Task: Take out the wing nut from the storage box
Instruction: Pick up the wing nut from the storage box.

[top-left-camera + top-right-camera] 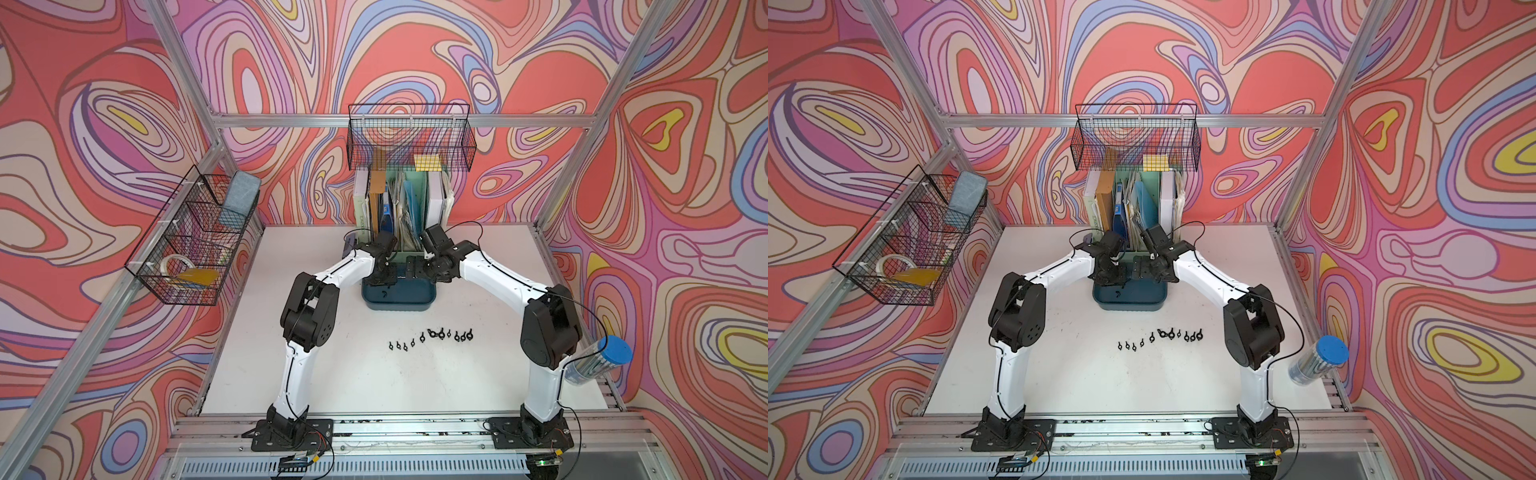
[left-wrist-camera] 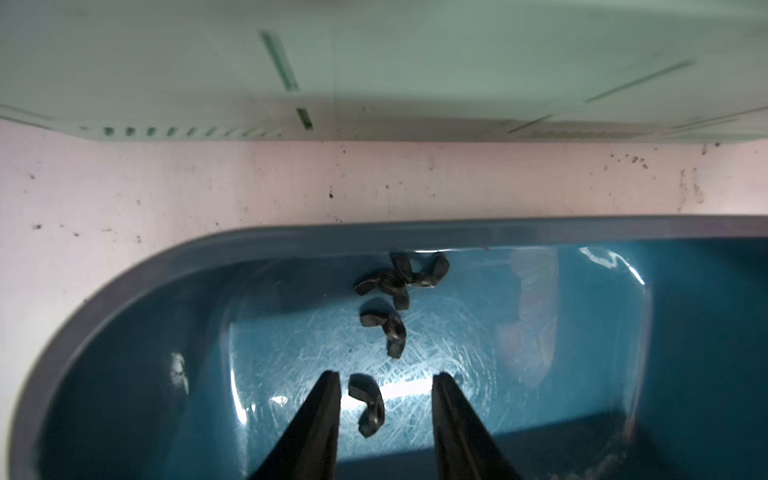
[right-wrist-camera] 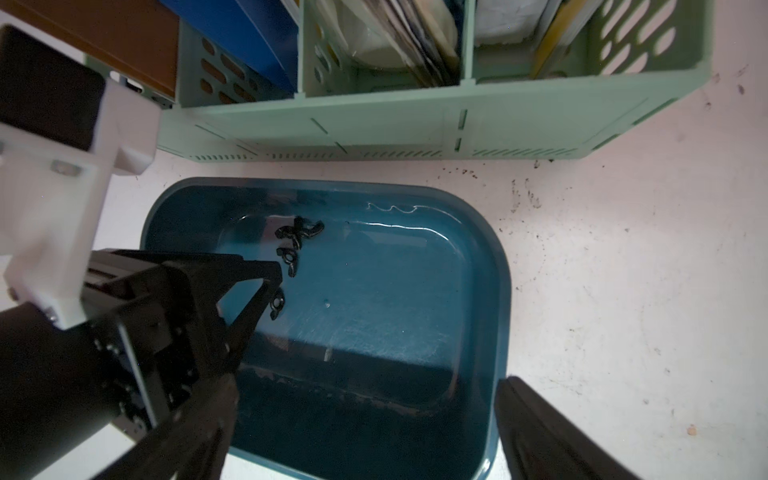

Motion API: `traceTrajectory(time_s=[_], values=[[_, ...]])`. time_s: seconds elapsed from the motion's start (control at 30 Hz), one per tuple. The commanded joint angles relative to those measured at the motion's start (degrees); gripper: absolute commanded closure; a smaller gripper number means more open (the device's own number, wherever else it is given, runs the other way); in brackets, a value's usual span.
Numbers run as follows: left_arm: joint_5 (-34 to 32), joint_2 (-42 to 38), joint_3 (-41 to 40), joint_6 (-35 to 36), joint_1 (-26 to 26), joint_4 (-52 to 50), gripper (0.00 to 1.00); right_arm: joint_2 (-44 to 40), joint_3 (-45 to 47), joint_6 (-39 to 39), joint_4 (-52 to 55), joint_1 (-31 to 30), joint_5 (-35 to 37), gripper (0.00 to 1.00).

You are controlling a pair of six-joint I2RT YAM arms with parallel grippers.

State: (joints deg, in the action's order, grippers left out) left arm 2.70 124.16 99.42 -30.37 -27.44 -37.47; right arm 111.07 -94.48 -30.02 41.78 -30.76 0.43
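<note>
One wing nut (image 2: 368,405) lies loose in the storage box (image 1: 419,300), centre of both top views, between my left tool's (image 2: 385,376) parted jaws; my right tool (image 3: 370,382) hangs spread wide.

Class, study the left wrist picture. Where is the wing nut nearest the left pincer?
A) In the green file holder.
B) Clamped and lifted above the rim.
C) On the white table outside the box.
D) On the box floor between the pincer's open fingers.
D: the wing nut lies on the floor of the storage box, in the gap between the fingers of the left pincer, unclamped.
</note>
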Motion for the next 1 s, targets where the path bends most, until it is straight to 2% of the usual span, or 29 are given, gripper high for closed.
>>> traceTrajectory(time_s=[0.0, 0.1, 0.27, 0.33, 0.43, 0.5, 0.63, 0.8, 0.97], values=[[-1.9, -2.3, 0.5, 0.7, 0.2, -0.9, 0.52, 1.0, 1.2, 0.6, -0.6, 0.4, -0.6, 0.02], [-2.6, -4.7, 0.0, 1.0, 0.5, -2.0, 0.51, 1.1, 1.5, 1.0, 0.2, 0.3, 0.7, 0.03], [-2.6, -10.0, -3.2, 0.8, 1.6, -1.7, 0.46, 3.3, -0.4, 3.1, 0.4, 0.3, -2.2, 0.20], [-2.6, -12.2, -4.2, 0.4, 2.0, -1.7, 0.39, 4.4, -0.9, 4.2, -0.3, 0.1, -3.4, 0.26], [-2.7, -15.0, -5.4, -0.2, 2.9, -2.3, 0.35, 6.2, -1.9, 5.7, -1.4, -0.3, -3.9, 0.33], [-2.7, -16.3, -6.0, -0.7, 3.7, -3.3, 0.29, 7.9, -3.5, 6.7, -1.7, -0.7, -4.5, 0.37], [-1.7, -19.6, -8.6, -1.3, 5.4, -3.5, 0.02, 11.7, -7.1, 8.8, -2.4, -2.1, -4.5, 0.45], [-1.8, -22.7, -11.3, -1.2, 6.9, -4.2, 0.01, 17.1, -12.3, 9.8, -2.1, -2.9, -5.0, 0.60], [-2.5, -25.2, -13.4, -0.9, 8.3, -4.9, 0.01, 22.1, -18.0, 11.4, -0.9, -4.3, -4.8, 0.67]])
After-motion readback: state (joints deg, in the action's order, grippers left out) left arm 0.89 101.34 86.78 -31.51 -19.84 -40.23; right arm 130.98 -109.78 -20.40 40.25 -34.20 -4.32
